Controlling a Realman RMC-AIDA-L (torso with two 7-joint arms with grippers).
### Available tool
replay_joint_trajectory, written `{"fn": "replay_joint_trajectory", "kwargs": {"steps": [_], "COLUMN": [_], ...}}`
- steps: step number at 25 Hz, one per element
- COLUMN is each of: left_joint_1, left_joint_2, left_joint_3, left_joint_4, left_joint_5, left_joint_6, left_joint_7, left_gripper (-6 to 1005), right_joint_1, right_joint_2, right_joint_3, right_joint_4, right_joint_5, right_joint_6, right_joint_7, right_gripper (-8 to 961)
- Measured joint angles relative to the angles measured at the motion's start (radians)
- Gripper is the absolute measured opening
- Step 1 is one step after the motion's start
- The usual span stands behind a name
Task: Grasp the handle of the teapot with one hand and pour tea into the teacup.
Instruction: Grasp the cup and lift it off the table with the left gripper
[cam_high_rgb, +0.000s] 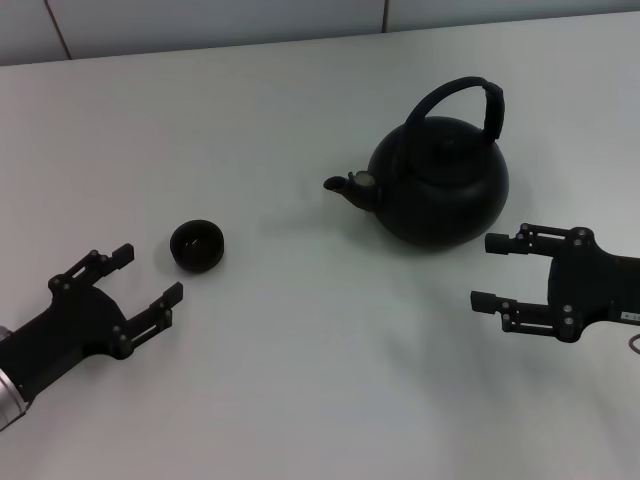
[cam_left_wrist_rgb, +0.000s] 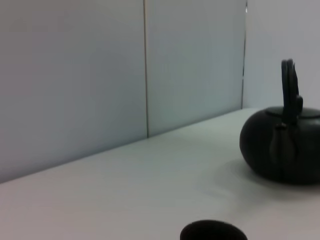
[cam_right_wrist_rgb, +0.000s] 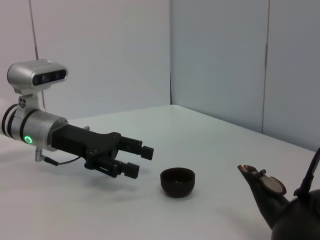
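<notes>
The matte-black teapot (cam_high_rgb: 440, 190) stands upright at the right centre of the white table, its spout (cam_high_rgb: 350, 185) pointing left toward the teacup. Its arched handle (cam_high_rgb: 468, 95) stands up over the lid. The small black teacup (cam_high_rgb: 197, 245) sits at the left. My right gripper (cam_high_rgb: 483, 271) is open and empty, raised, just in front and to the right of the teapot, apart from it. My left gripper (cam_high_rgb: 150, 272) is open and empty, just in front and left of the teacup. The left wrist view shows the teapot (cam_left_wrist_rgb: 282, 147) and the cup's rim (cam_left_wrist_rgb: 213, 232). The right wrist view shows the left gripper (cam_right_wrist_rgb: 141, 161), the cup (cam_right_wrist_rgb: 177, 181) and the spout (cam_right_wrist_rgb: 260, 182).
The white table (cam_high_rgb: 300, 350) spreads around both objects. Pale wall panels (cam_high_rgb: 200, 20) run along its far edge. The left arm's silver wrist with its camera (cam_right_wrist_rgb: 37, 75) shows in the right wrist view.
</notes>
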Motion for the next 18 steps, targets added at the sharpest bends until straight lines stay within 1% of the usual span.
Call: {"fn": "replay_joint_trajectory", "kwargs": {"steps": [11, 12, 13, 18], "left_joint_1": [-0.019, -0.030, -0.061, -0.084], "left_joint_2": [-0.001, -0.002, -0.003, -0.003], "left_joint_3": [0.001, 0.001, 0.001, 0.001], "left_joint_4": [-0.006, -0.013, -0.036, -0.053], "left_joint_5": [-0.001, -0.001, -0.001, 0.000], "left_joint_6": [-0.017, -0.032, -0.076, -0.106], "left_joint_7": [0.001, 0.001, 0.009, 0.019], "left_gripper": [782, 782, 782, 782], "right_joint_1": [0.001, 0.001, 0.001, 0.001], "right_joint_2": [0.000, 0.000, -0.001, 0.000], "right_joint_3": [0.000, 0.000, 0.000, 0.000], "right_joint_4": [0.000, 0.000, 0.000, 0.000], "right_joint_5": [0.000, 0.000, 0.000, 0.000], "right_joint_6": [0.001, 0.001, 0.001, 0.001], "right_joint_7": [0.002, 0.002, 0.002, 0.003], "right_gripper": [694, 694, 694, 694]}}
